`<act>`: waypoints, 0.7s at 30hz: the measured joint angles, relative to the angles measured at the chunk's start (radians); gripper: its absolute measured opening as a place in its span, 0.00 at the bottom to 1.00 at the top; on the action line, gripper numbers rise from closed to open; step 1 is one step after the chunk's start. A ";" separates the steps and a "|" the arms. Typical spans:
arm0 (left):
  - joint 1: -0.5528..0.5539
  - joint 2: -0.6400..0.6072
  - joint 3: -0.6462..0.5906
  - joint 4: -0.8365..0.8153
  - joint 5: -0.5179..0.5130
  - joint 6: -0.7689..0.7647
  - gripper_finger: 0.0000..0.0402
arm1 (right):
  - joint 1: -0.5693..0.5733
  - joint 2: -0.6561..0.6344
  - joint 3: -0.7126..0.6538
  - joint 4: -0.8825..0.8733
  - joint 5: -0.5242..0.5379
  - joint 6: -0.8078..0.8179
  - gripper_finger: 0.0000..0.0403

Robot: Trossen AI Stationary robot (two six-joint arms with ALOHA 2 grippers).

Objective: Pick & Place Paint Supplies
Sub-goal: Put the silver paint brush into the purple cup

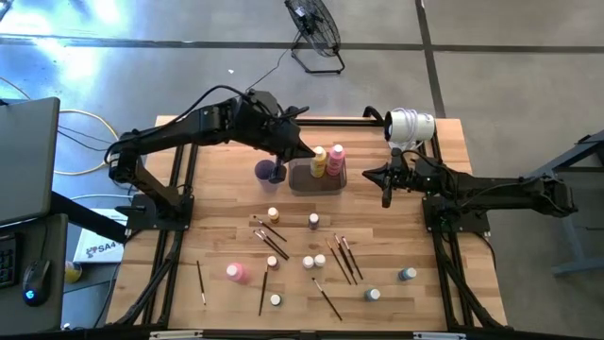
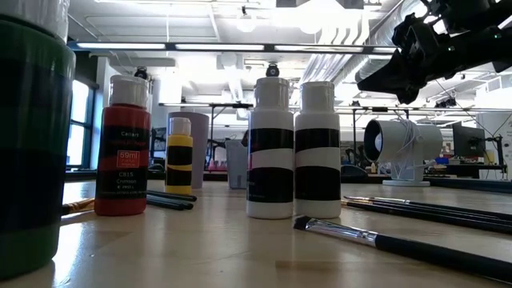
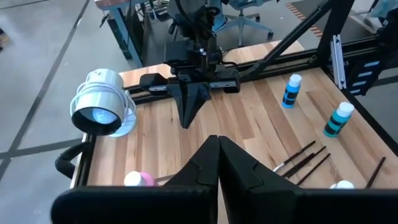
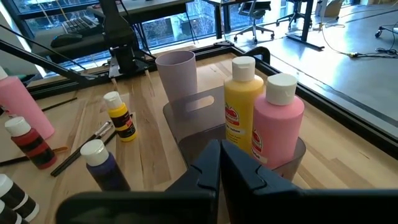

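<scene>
Wood table [image 1: 217, 236]: yellow bottle [image 1: 319, 161] and pink bottle [image 1: 337, 161] stand in the grey tray [image 1: 316, 184]; the rest lie scattered nearer you. Left gripper [image 1: 307, 151] and right gripper [image 1: 386, 195] are both closed, empty. Between picks, I'd say; you need to open and descend on a loose bottle.

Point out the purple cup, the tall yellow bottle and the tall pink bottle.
Purple cup [image 4: 177, 74]: right wrist view, its side.
Yellow bottle [image 4: 241, 102]: right wrist view, its body.
Pink bottle [image 4: 278, 127]: right wrist view, its body.
</scene>
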 joint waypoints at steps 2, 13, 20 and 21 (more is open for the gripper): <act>0.000 0.000 0.000 0.000 0.000 0.004 0.00 | 0.000 0.000 0.000 0.000 0.000 0.000 0.01; 0.000 -0.001 -0.016 0.089 0.022 -0.009 0.00 | 0.000 0.000 0.000 0.000 0.000 0.000 0.01; 0.029 -0.090 -0.230 0.307 0.060 -0.060 0.00 | 0.000 0.000 0.000 -0.002 -0.035 0.000 0.01; 0.036 -0.114 -0.276 0.363 0.060 -0.072 0.00 | 0.000 0.000 0.000 -0.002 -0.043 0.000 0.01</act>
